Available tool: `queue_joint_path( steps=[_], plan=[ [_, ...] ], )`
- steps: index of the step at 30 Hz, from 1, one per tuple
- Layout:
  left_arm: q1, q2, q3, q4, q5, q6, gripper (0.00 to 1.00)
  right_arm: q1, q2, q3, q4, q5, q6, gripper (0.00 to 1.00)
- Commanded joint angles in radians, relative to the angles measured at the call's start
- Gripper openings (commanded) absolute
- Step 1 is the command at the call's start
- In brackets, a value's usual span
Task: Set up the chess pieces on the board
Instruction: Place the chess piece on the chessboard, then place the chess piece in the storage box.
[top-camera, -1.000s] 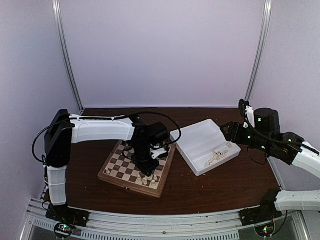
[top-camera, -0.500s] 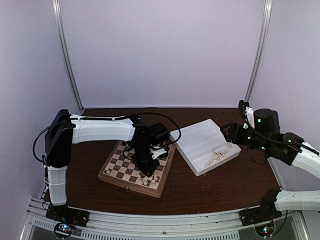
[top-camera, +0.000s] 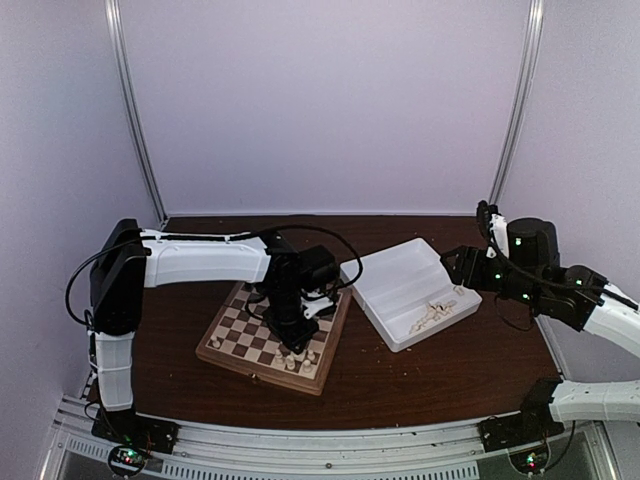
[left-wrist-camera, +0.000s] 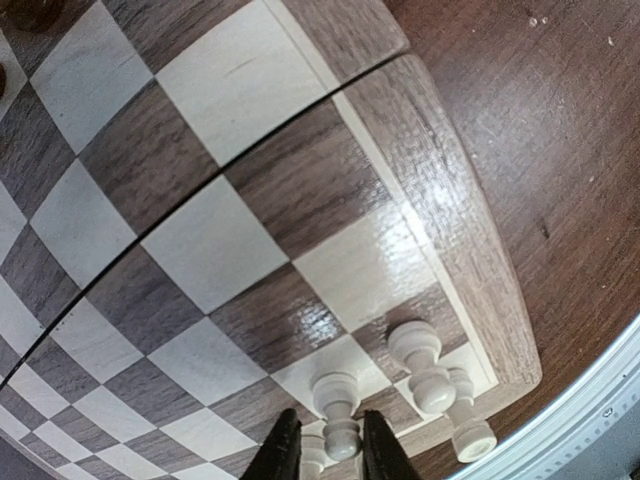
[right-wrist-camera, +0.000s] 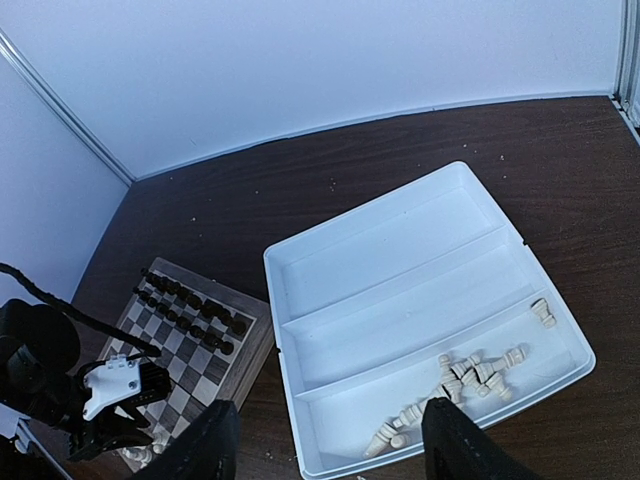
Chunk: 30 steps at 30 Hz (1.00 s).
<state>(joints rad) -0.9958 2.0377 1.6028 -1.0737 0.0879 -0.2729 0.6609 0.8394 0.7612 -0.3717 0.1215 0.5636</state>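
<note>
**Left claw** (left-wrist-camera: 330, 452): jaws narrowly parted astride a cream pawn (left-wrist-camera: 338, 400), which stands upright on the board (left-wrist-camera: 470, 270). Whether the pads touch the pawn cannot be told. To finish this placing well, the claw should rise straight up, since two more cream pieces (left-wrist-camera: 432, 378) stand just to its right, by the frame.

**Right claw** (right-wrist-camera: 335, 450): wide open and empty above the white tray (right-wrist-camera: 400, 230), with the loose cream pieces (right-wrist-camera: 470, 372) below and just ahead of it.

**Setting**: a dark wooden counter (right-wrist-camera: 200, 220) — enclosed by pale bare walls (right-wrist-camera: 300, 70).
</note>
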Motion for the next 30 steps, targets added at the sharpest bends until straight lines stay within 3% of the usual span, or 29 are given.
queue_joint_path(
  steps=[1,10,18,25,30],
  plan=[
    [-0.005,0.005,0.027,-0.007,-0.019,-0.01,0.23,-0.007,-0.014,-0.005,-0.004,0.023,-0.005,0.66],
    [-0.006,-0.111,0.023,-0.025,-0.072,-0.018,0.35,-0.008,0.028,0.022,-0.021,-0.003,-0.033,0.68],
    [-0.005,-0.255,0.029,-0.038,-0.193,-0.025,0.36,-0.018,0.139,0.085,-0.062,-0.112,-0.095,0.64],
    [-0.004,-0.38,-0.071,0.142,-0.282,-0.022,0.41,-0.104,0.306,0.235,-0.28,-0.198,-0.21,0.59],
    [-0.003,-0.476,-0.156,0.285,-0.321,-0.002,0.41,-0.256,0.359,0.229,-0.291,-0.287,-0.235,0.54]
  ],
)
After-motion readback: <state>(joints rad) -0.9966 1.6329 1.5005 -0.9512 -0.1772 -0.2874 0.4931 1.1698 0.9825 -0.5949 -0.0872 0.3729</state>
